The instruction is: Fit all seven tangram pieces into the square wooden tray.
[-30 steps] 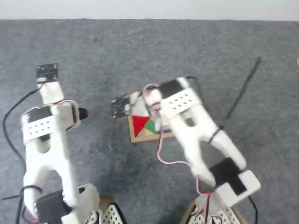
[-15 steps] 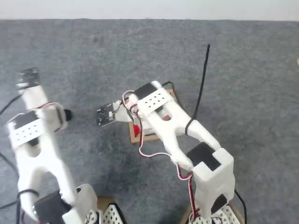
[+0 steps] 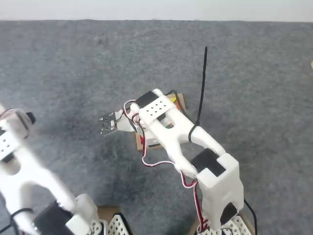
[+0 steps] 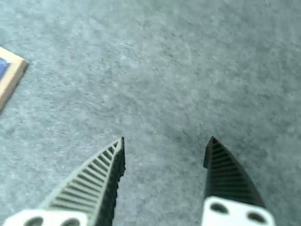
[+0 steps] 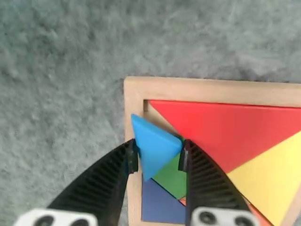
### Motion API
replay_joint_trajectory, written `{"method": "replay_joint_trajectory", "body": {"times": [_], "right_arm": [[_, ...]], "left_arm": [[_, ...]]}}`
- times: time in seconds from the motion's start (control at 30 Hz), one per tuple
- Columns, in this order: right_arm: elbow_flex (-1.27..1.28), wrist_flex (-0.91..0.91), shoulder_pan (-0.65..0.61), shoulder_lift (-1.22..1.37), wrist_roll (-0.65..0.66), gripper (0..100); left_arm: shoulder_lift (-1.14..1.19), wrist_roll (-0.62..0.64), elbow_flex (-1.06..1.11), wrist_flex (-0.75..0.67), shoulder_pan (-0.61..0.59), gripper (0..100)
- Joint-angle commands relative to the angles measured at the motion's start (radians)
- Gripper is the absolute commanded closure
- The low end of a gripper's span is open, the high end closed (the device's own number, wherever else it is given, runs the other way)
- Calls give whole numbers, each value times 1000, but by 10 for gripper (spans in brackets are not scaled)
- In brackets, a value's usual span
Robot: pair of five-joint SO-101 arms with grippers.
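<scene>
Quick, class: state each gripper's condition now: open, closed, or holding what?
Left gripper: open, holding nothing.
Right gripper: closed on the light blue triangle, over the tray corner.

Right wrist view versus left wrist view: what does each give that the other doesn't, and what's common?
Right wrist: the right gripper shut on the light blue triangle over a corner of the wooden tray, with a red piece, yellow piece, green piece and dark blue piece lying in it. Left wrist: the left gripper open over grey mat. Shared: the wooden tray and the grey mat.
</scene>
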Motion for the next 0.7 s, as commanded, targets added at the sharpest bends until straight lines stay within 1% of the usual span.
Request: {"method": "replay_joint_trajectory", "body": {"times": [0.0,0.1,0.43,0.67], "right_arm": [[-49,-15,-5,10,-23,862],[-49,-45,-5,15,-46,862],[-49,-36,-7,13,-44,856],[-49,4,-8,13,-44,730]], "left_arm": [[-41,12,-77,11,-40,728],[-41,12,-90,17,-46,728],[-41,14,-90,23,-43,728],[-41,14,-90,23,-41,728]]}}
